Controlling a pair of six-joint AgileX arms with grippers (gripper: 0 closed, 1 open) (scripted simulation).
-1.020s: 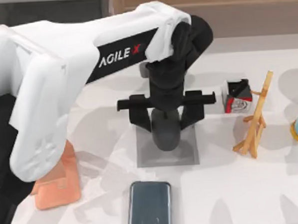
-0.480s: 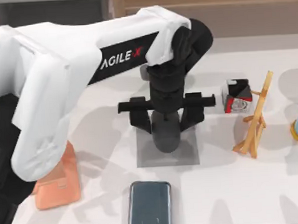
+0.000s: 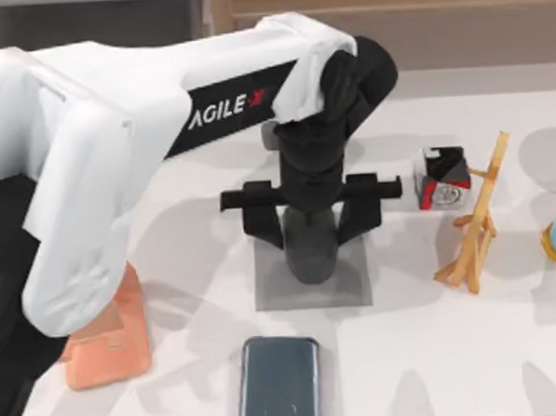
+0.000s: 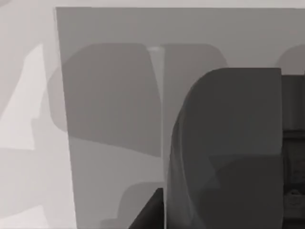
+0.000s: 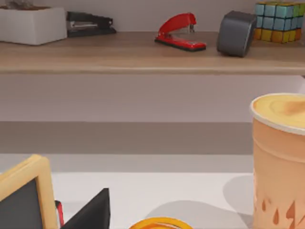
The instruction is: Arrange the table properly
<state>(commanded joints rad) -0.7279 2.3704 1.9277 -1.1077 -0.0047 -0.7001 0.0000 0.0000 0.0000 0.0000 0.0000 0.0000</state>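
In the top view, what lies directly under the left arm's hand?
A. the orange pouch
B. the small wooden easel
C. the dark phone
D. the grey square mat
D: the left hand, with a dark rounded object between its fingers, hangs over the grey square mat.

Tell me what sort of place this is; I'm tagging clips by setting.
Probably an office desk, rendered: a red stapler and puzzle cube sit on a wooden shelf, and a phone lies on the white table.

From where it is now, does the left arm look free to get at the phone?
Probably yes. The left gripper hangs over the grey mat, and the phone lies just past the mat's near edge with only bare table between.
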